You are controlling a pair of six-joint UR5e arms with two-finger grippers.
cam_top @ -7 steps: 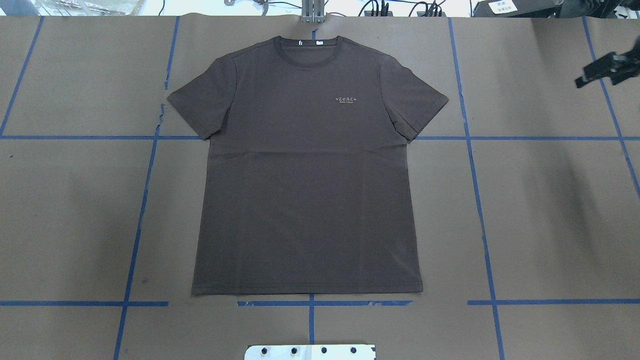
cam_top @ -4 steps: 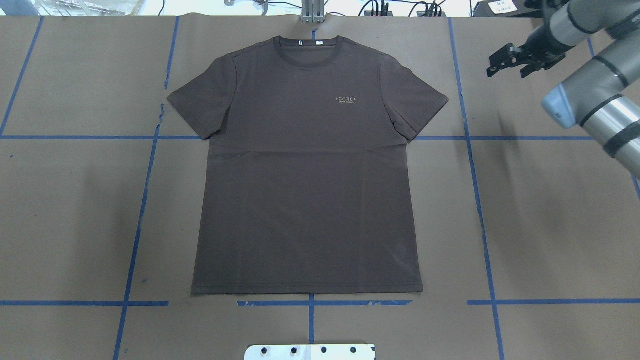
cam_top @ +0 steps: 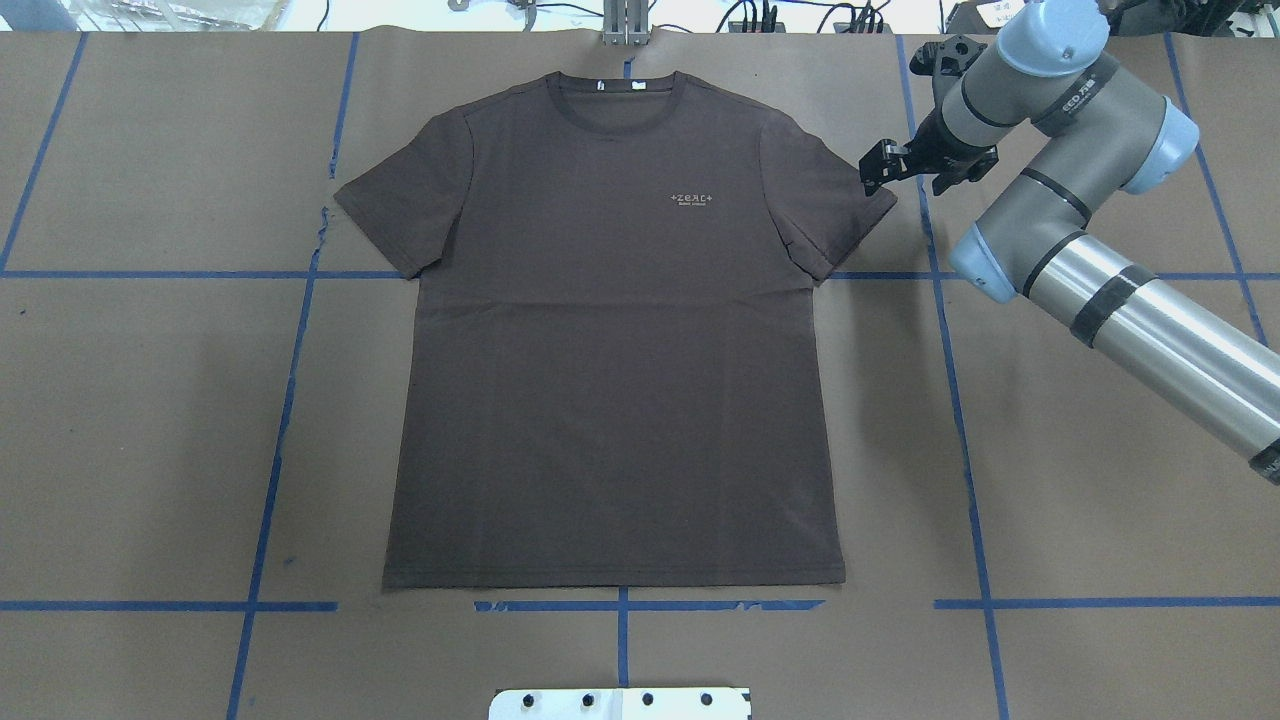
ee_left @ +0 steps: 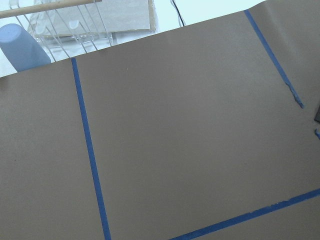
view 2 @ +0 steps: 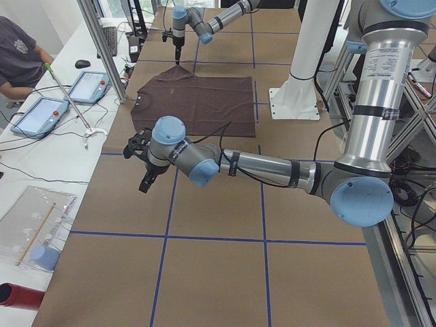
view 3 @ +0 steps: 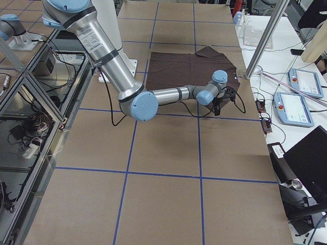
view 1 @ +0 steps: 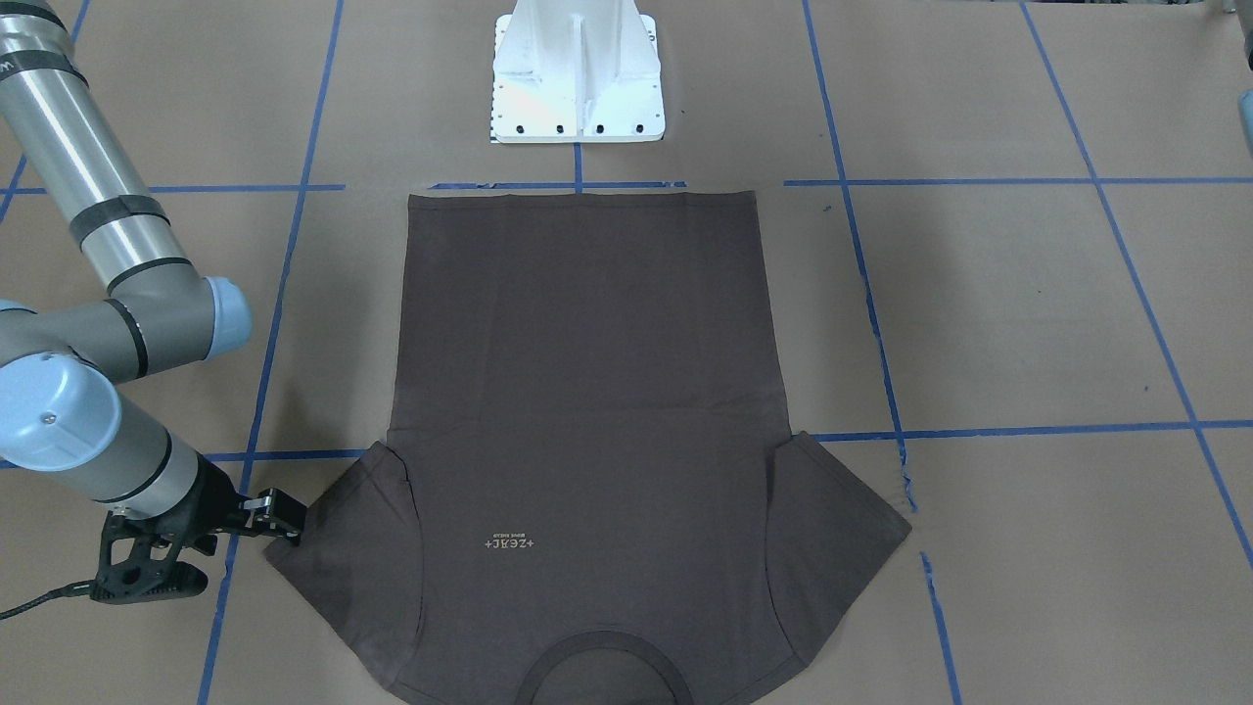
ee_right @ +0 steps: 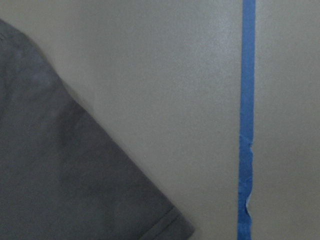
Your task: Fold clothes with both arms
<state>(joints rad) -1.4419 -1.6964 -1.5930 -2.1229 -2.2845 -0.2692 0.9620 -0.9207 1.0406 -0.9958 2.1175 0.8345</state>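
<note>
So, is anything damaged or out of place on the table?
The T-shirt lies flat and straight. Only the blue tape beside one sleeve looks odd: it is torn and ragged there, with a gap in the line.

Lit brightly and evenly from above, with only faint, soft-edged shadows on the table (cam_top: 1100,450). Burnt out to white along the overhead view's top strip and across the left wrist view's upper edge. Glints along the silver tube of the right arm (cam_top: 1170,335). Looks soft, pale, unfocused in the right wrist view.
</note>
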